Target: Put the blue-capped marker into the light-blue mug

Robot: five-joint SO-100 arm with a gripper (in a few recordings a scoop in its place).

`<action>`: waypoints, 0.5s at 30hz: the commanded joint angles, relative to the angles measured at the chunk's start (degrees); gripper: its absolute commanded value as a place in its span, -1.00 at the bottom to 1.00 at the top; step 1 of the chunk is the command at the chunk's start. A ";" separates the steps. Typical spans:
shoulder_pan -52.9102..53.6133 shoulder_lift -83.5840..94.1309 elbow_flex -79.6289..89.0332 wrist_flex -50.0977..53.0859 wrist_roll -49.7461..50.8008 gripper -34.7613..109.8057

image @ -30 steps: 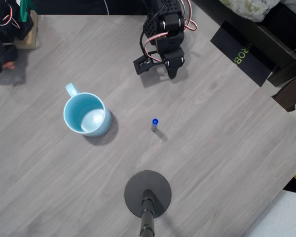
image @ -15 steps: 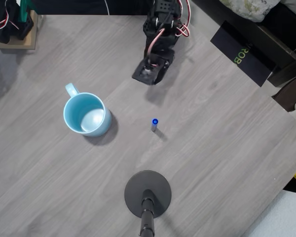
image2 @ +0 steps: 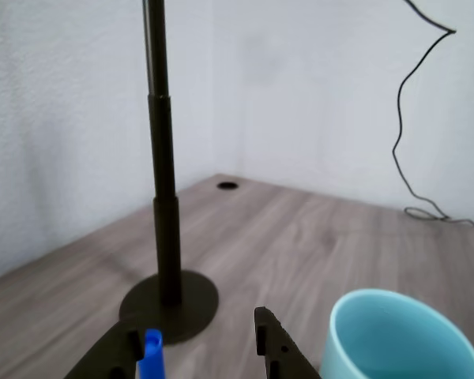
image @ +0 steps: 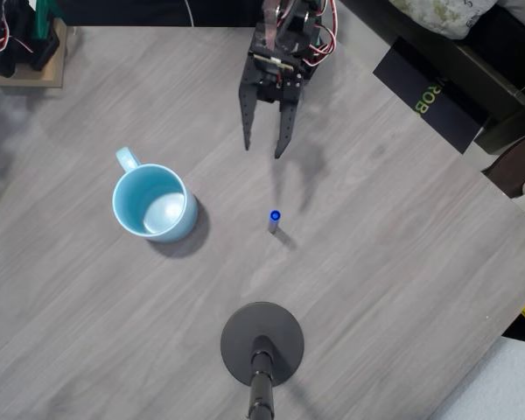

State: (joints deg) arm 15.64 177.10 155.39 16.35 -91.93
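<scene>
Your pincer [image: 262, 153] hangs above the grey wood-grain worktop [image: 402, 262] with its 2 slim black fingers [image: 246, 122] spread wide, tips pointing down the overhead picture, nothing between them. Red and white wires loop over the black arm [image: 289, 35] behind it.

You have the marker [image: 274, 220] standing upright on the worktop, below the pincer tips in the overhead view and apart from them: a small round bright blue cap on a slim dark body, casting a short shadow toward the lower right. In the wrist view its blue cap [image2: 152, 351] rises at the bottom edge between the 2 dark finger tips, close to the left one.

The mug [image: 152, 203] sits well to the left of the marker in the overhead view, upright, round, glossy pale blue, its loop handle [image: 125, 157] at the upper left and a whitish sheen inside. The wrist view shows its smooth rim [image2: 403, 335] at the lower right.

A round flat black stand base [image: 262, 343] with a thin pole lies below the marker in the overhead view; in the wrist view the matte pole [image2: 162, 158] rises from that disc against a white wall.
</scene>
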 commanded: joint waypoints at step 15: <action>-4.13 -31.03 -6.50 -15.56 6.33 -0.16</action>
State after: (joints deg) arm 12.48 146.51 148.45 2.55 -85.96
